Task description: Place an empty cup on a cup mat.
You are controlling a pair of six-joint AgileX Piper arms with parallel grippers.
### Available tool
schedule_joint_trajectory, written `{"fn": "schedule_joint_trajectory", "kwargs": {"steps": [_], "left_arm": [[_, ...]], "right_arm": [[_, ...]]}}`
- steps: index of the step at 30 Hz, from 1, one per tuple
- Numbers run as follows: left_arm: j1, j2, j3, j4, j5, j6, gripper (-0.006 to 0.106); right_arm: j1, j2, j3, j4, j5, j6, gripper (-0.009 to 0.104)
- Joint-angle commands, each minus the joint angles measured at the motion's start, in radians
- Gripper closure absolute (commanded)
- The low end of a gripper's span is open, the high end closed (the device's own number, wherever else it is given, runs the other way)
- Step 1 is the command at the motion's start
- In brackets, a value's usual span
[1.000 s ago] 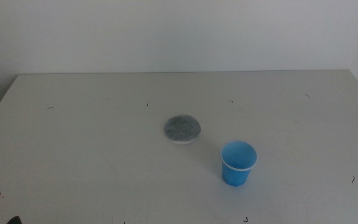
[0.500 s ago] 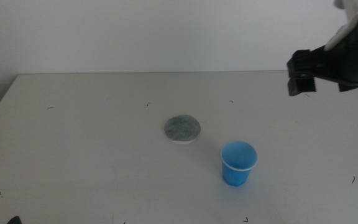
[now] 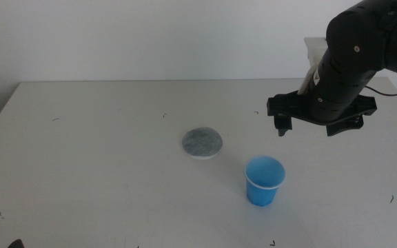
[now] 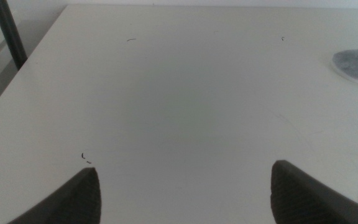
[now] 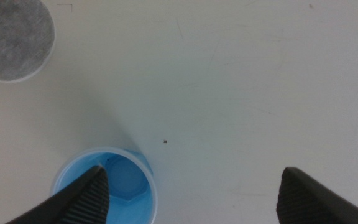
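Observation:
The blue cup (image 3: 264,180) stands upright and empty on the white table, right of centre. The grey cup mat (image 3: 202,142) lies flat a short way to its left and further back, apart from it. My right gripper (image 3: 313,125) hangs above the table, behind and to the right of the cup, pointing down, jaws open wide and empty. In the right wrist view the cup (image 5: 126,180) sits beside one jaw of that gripper (image 5: 194,199) and the mat (image 5: 11,37) lies farther off. My left gripper (image 4: 185,199) waits low at the table's near left, open; its view catches the mat (image 4: 356,64).
The table (image 3: 88,158) bears only small dark specks. A white wall stands behind the far edge. A dark pole (image 4: 8,34) stands off the table's left side.
My right arm has swung in from the upper right, down and to the left, and now hangs over the table close to the cup. Cup and mat have not moved.

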Motion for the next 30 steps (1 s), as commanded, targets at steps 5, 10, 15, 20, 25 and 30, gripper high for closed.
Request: {"fn": "schedule_joint_trajectory", "kwargs": {"steps": [5,10,15,20,25,30], "left_arm": [[0.001,-0.013,-0.006,0.0,-0.066,-0.011,-0.005],[0.001,-0.013,-0.006,0.0,-0.066,-0.011,-0.005],[0.001,-0.013,-0.006,0.0,-0.066,-0.011,-0.005],[0.001,-0.013,-0.006,0.0,-0.066,-0.011,-0.005],[0.001,-0.013,-0.006,0.0,-0.066,-0.011,-0.005],[0.001,-0.013,-0.006,0.0,-0.066,-0.011,-0.005]], "right_arm": [[0.002,0.016,-0.03,-0.025,-0.004,0.018,0.01],[0.002,0.057,-0.029,-0.006,-0.009,0.035,0.01],[0.006,0.107,-0.029,0.041,-0.008,0.045,0.01],[0.012,0.144,-0.029,0.054,-0.008,0.043,0.011],[0.015,0.177,-0.029,0.068,-0.008,0.043,0.017],[0.017,0.207,-0.029,0.081,-0.008,0.043,0.029]]}}
